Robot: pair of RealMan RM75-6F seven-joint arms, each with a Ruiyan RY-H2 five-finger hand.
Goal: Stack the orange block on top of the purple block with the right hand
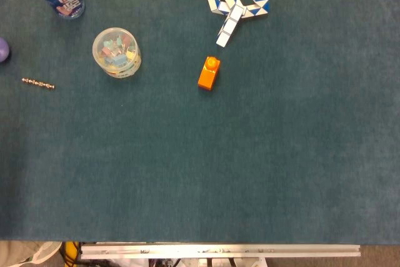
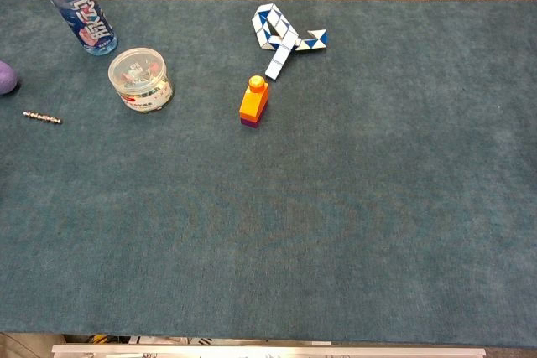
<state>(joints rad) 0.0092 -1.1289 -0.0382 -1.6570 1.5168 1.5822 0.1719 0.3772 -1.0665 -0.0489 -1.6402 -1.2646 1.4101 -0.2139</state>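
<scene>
Orange block sits on purple block, mid-table. Snake puzzle just beyond, slightly right. Tub to the left; bottle far left; bead chain left of tub.

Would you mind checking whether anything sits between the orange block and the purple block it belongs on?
Nothing visible does: the orange block already rests directly on the purple block, with no hand in either view.

We see a teal-carpeted desk, an orange block stacked on a purple block near the middle, a blue-and-white twisty puzzle just behind, a clear tub and a water bottle at left, a small bead chain.
</scene>
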